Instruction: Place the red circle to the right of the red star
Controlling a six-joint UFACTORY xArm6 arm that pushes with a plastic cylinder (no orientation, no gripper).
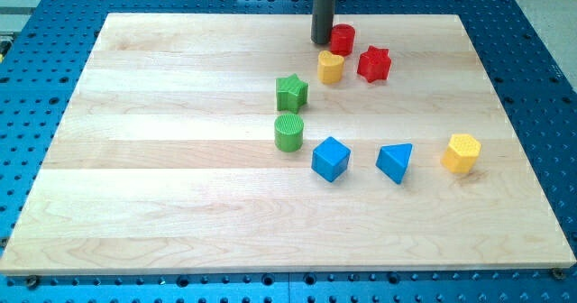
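The red circle [343, 39] stands near the view's top, just above and left of the red star [373, 64]. My tip [322, 41] rests on the board right against the red circle's left side. A yellow heart [331, 68] sits just below the red circle and left of the red star, close to both.
A green star [291, 92] and a green circle [288, 133] lie in the middle. A blue cube [331, 159], a blue triangle [396, 162] and a yellow hexagon [462, 152] line up lower right. The wooden board [162, 159] ends just above my tip.
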